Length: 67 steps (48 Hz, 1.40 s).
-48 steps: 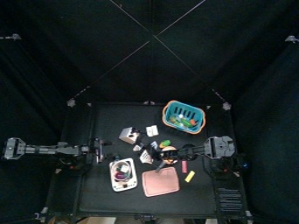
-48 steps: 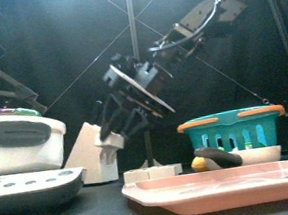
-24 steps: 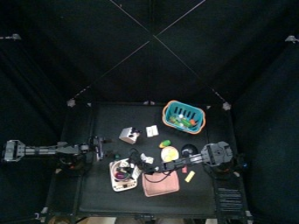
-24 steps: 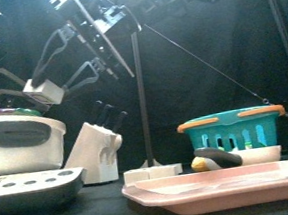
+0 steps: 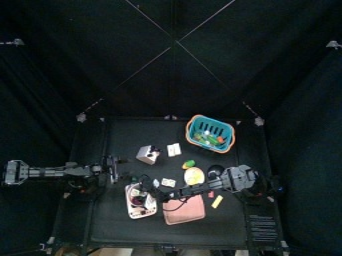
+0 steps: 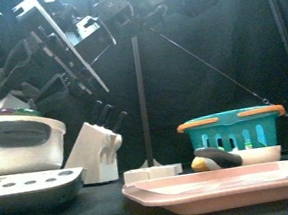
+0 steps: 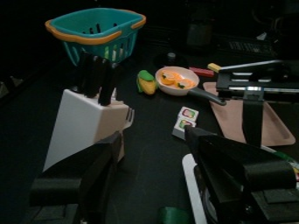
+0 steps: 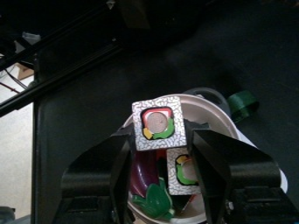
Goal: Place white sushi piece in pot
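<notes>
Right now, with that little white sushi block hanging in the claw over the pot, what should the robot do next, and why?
Probably open the right claw and let go. The right wrist view shows the white sushi piece pinched between its jaws directly above the open pot, where another sushi piece already lies. A small dip first might soften the drop.

Robot lab: black curtains (image 5: 80, 60), toy food.
</notes>
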Tool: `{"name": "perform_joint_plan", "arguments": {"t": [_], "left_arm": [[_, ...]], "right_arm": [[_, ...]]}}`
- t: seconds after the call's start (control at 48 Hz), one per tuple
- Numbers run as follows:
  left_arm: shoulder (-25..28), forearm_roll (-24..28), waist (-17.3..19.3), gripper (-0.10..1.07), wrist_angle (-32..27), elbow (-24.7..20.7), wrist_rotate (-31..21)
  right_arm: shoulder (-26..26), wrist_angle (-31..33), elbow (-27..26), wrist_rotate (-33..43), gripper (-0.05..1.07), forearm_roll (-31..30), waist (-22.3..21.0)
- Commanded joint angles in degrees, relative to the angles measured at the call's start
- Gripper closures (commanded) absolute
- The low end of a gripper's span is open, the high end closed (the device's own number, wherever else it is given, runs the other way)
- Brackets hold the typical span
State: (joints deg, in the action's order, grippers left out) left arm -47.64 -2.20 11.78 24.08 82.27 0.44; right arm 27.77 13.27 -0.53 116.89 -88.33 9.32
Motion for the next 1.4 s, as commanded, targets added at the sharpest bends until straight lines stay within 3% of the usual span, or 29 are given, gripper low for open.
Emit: {"name": "perform_joint_plan", "arguments": {"t": [0.0,0.458,1.375], "left_arm": [[0.2,-0.1,0.1,0.04,0.5,-1.1,0.1],[0.1,0.0,-0.1,0.04,0.5,-1.0,0.1],[0.1,0.1,-0.1,0.04,0.3,-0.9,0.2]], "right_arm": [[-1.2,0.1,-1.7,-0.1,0.41,-0.2,-0.3],[-1.1,0.3,-2.4,-0.1,0.19,-1.1,-0.4],[-3.6,0.3,-0.6,-0.1,0.18,-1.1,-0.4]]}}
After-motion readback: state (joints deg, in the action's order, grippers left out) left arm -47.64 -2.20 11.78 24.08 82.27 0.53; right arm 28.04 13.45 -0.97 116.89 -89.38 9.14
